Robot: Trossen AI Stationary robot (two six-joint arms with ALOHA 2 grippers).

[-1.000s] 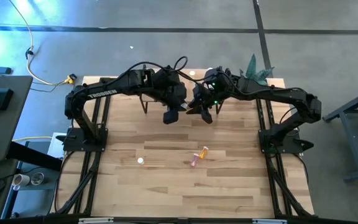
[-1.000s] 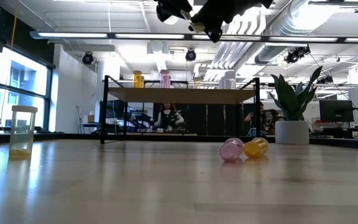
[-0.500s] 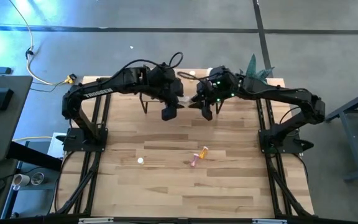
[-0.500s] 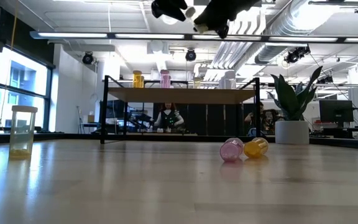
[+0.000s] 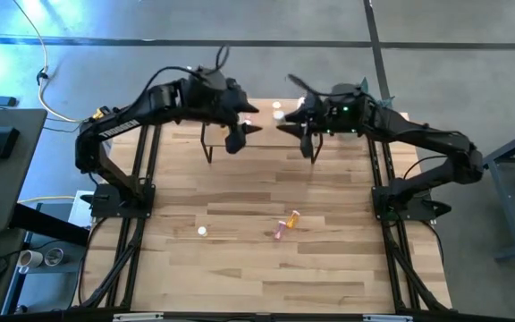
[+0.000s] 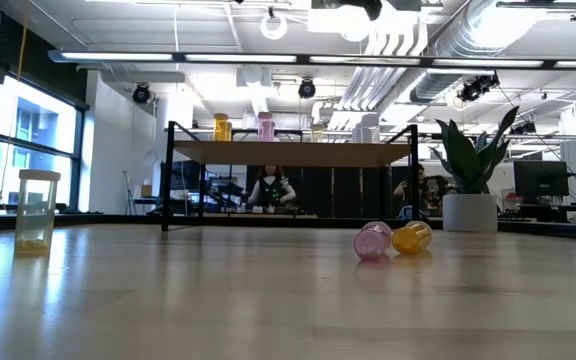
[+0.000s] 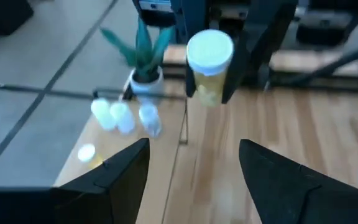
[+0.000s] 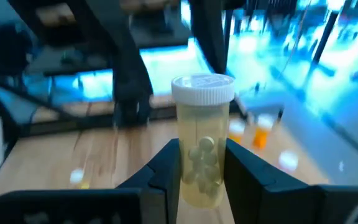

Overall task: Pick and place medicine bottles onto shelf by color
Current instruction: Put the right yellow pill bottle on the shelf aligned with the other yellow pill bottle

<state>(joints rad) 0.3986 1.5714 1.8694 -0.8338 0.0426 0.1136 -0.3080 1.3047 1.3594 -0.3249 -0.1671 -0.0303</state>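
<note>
Since a second ago both arms have drawn apart and back toward the far edge of the worktop (image 5: pixel 240 268): they were bunched close together over the shelf's near side, and now the left gripper (image 5: pixel 238 136) hangs over the left part of the shelf (image 5: pixel 266 125) while the right gripper (image 5: pixel 304 134) has moved off toward its right part. In that time the left gripper's fingers (image 7: pixel 126 168) spread wide and now stand released with nothing between them. The right gripper (image 8: pixel 202 163) is clenched on a clear bottle (image 8: pixel 202 140) with a white cap, held upright, cap uppermost, pale pills showing through its wall. The same bottle (image 7: pixel 209 65) shows in the left wrist view, straight ahead of the open left fingers and well clear of them, so it looks to have passed from one arm to the other. The coming move turns on where the clear bottles already stand: a small cluster of white-capped ones (image 7: pixel 124 116) sits on the shelf near the potted plant (image 7: pixel 143 53), at the right arm's end, so the held bottle needs to travel that way and go down with its long axis vertical. From the low view, orange and pink bottles (image 6: pixel 240 127) stand at the shelf's other end; the clear ones there are hard to make out. On the worktop a pink bottle (image 6: pixel 372 241) and a yellow bottle (image 6: pixel 411 236) lie on their sides, touching, nearer the middle, and another clear bottle (image 6: pixel 36 209) stands upright well off to the left arm's side, the nearer arm for it.
</note>
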